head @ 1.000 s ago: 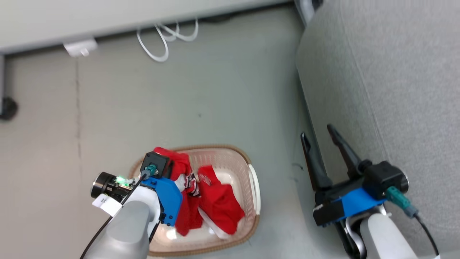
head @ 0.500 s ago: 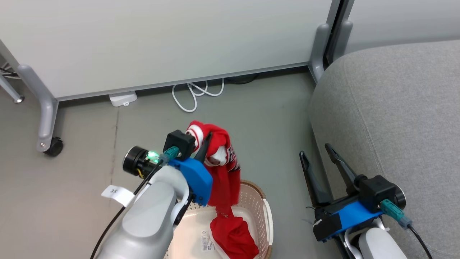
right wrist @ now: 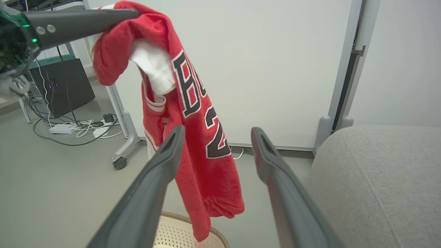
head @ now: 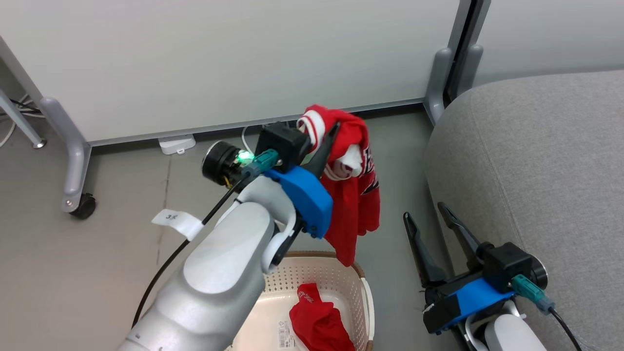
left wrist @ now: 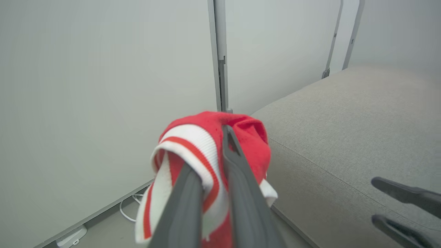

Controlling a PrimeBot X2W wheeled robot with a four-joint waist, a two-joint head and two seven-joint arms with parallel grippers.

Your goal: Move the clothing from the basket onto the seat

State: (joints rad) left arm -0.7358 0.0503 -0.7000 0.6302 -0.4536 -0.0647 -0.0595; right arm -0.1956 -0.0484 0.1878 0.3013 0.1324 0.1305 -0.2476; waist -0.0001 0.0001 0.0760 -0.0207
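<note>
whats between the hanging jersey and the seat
Bare grey floor between the jersey and the seat, clear in the head view; the open right gripper sits lower down that view.

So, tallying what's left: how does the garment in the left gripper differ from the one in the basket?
The held garment hangs from the left gripper above the basket; the basket garment lies crumpled inside. The held garment shows block lettering; the basket garment looks mostly plain. Both are red.
</note>
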